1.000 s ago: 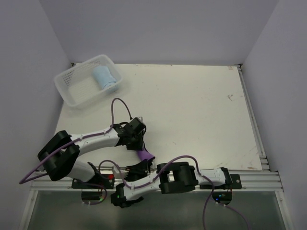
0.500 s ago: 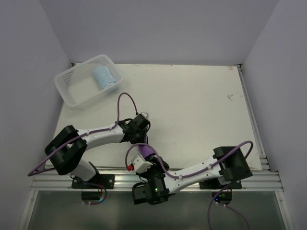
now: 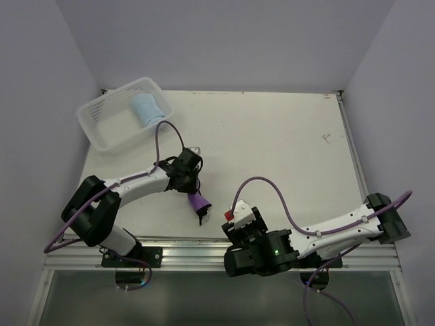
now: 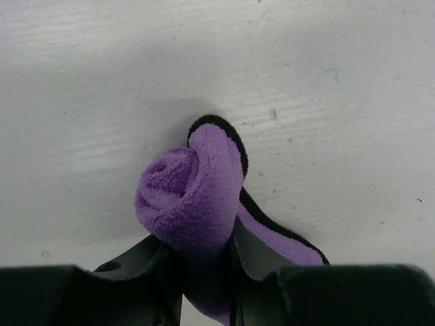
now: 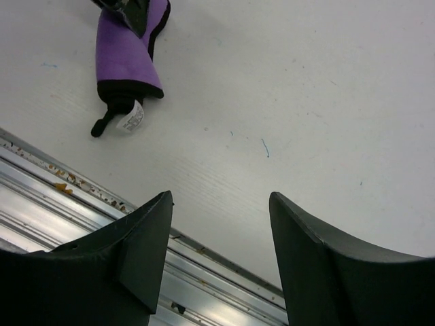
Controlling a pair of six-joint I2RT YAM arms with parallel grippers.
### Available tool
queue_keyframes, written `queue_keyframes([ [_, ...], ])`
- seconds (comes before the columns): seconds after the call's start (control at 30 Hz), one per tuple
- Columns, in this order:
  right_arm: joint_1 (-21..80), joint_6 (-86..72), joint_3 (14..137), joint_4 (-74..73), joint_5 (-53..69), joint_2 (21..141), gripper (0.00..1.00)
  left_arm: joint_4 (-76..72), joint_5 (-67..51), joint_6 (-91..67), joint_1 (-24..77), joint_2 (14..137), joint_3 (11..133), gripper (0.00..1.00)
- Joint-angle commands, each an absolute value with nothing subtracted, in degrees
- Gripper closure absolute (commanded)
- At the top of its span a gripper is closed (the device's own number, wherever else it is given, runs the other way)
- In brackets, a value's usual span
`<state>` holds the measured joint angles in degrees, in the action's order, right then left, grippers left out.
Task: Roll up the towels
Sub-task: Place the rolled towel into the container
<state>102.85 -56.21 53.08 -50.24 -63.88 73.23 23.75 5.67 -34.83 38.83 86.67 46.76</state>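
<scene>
The purple towel point(image 4: 197, 190) is showing as a tight spiral, its dark face edging the outer wrap. The left gripper point(image 4: 202, 252) is pinching it from both sides, jaws pressing into the plush. From above, the roll point(image 3: 198, 202) is sitting around seven o'clock on the tabletop point(image 3: 285, 149), close to the near edge. Whether it is resting on the surface or hanging just clear of it, I cannot tell. A loose dark tail with a white label point(image 5: 132, 119) is trailing off its six o'clock end, pointing at the metal rail point(image 5: 61, 197).

That tail is what I am watching. The grip is sitting on one stretch of the roll only, so any carry or early release is risking the outer wrap peeling back and the spiral slackening. A squeeze this narrow could also be pushing the core out lengthwise like a telescope. If the roll is being dragged rather than lifted, the label end could be catching on the rail.

The right gripper point(image 5: 221, 231) is hovering at about four o'clock of the roll, jaws spread with nothing between them, so it is offering no support.

Up at eleven o'clock the blue towel point(image 3: 147, 109) is already lying rolled inside the white basket point(image 3: 92, 115). If the purple one is heading there too, a dangling tail could be snagging that rim.
</scene>
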Motion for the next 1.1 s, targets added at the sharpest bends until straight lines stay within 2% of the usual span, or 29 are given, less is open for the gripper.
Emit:
queue_keyframes([
  [0.0, 103.01, -60.64, 51.86, -51.15, -68.64, 69.27, 0.37, 25.66, 8.87, -30.42, 37.09, 86.57, 51.84, 1.0],
  [0.27, 96.95, -54.16, 49.93, -48.88, -68.82, 59.08, 0.36, 31.8, 9.58, -24.09, 29.72, 91.31, 61.86, 1.0],
  [0.43, 91.33, -45.01, 47.99, -42.8, -64.69, 52.31, 0.36, 36.9, 10.28, -22.15, 23.3, 94.65, 73.19, 1.0],
  [0.67, 88.25, -39.03, 49.39, -42.63, -62.32, 49.14, 0.35, 44.46, 8.62, -20.13, 12.67, 102.29, 94.54, 1.0],
  [0.87, 82.54, -36.21, 48.78, -42.54, -56.35, 46.06, 0.34, 52.37, 12.47, -18.46, 5.63, 113.01, 120.7, 1.0],
  [0.97, 79.2, -35.42, 47.73, -42.8, -53.63, 44.39, 0.32, 55.45, 11.69, -17.58, 2.3, 118.73, 130.12, 1.0],
  [1.07, 75.86, -34.46, 47.29, -43.15, -52.3, 43.51, 0.32, 56.6, 12.56, -17.05, -2.0, 121.99, 133.41, 1.0],
])
